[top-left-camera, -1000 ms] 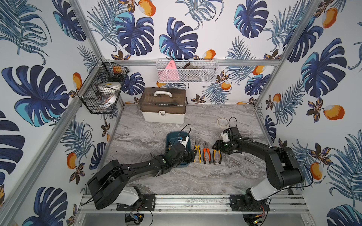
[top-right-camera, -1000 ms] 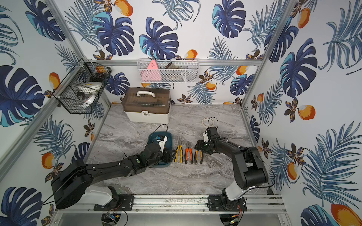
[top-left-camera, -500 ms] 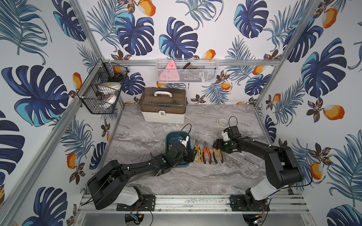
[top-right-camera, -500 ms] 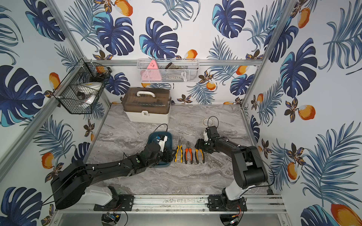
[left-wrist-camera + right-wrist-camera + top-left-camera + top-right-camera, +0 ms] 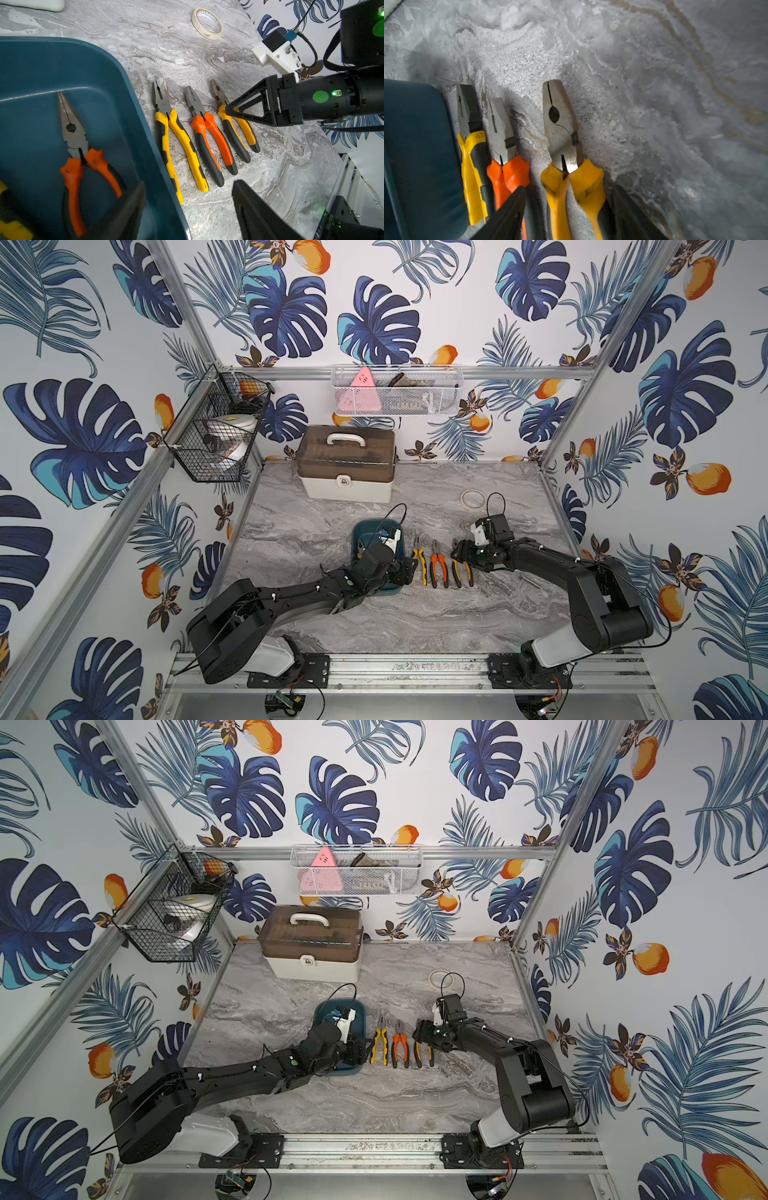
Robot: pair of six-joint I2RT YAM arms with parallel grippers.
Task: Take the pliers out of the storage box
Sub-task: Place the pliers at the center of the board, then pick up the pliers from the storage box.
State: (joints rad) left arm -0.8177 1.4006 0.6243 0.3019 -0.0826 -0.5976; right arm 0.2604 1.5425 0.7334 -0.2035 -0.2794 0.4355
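mid-frame in a top view, right gripper (image 5: 459, 558) spread astride amber-handled pliers (image 5: 560, 128), seemingly not touching; left gripper (image 5: 188, 181) wide, empty, over storage box (image 5: 128, 116) rim.

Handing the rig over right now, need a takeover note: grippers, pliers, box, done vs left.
Left gripper: open, empty, above the storage box's edge nearest the row.
Right gripper: open, straddling the amber pliers' handles; they lie on the table.
Done: yellow pliers, orange pliers, amber pliers out, side by side beside the box.
In the box: long-nose orange pliers, plus a yellow-handled pair only partly in view.
Left: take those two out.
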